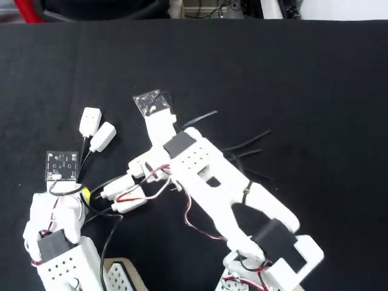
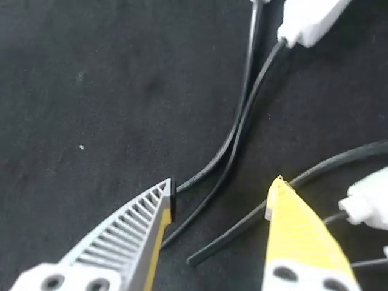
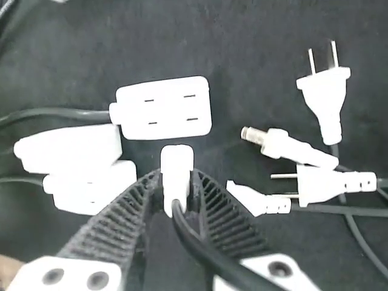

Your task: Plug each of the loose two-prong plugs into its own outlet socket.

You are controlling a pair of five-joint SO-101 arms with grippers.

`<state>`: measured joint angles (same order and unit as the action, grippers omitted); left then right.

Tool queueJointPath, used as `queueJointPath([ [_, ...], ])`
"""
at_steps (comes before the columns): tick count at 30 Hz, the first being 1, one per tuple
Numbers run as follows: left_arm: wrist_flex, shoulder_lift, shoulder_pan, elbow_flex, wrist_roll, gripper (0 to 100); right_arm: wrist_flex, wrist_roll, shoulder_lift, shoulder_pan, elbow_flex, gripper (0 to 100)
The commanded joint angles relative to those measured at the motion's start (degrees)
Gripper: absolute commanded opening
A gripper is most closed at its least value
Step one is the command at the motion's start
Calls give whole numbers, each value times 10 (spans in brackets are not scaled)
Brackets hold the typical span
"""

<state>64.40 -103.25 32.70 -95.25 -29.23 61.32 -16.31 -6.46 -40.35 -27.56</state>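
Beyond a matte black cloth-covered table (image 1: 315, 79) sit a glossy red curved bar (image 1: 27, 10) at 11 o'clock and a flat white panel (image 1: 345, 8) at 1 o'clock.

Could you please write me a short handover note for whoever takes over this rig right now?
Right tool: shut on a white plug, held close to the socket block, not inserted.
Left tool: open, empty, straddling black cables.
Done: no plug can be seen seated in a socket.
Left: seat the held plug, then the upright loose plug and the sideways loose plug lying on the black table.
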Motion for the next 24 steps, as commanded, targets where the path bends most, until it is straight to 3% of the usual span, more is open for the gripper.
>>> queueJointPath([
  [1,1,-5,1,-2,-10,249,-3,-4,-13,11,37,11],
  [7,4,-5,-15,-6,-10,249,-8,-3,-25,11,48,11],
  [12,4,-5,-16,-6,-10,249,-68,22,53,18,50,11],
  [24,1,-6,-16,-11,-10,249,-72,69,75,49,82,11],
])
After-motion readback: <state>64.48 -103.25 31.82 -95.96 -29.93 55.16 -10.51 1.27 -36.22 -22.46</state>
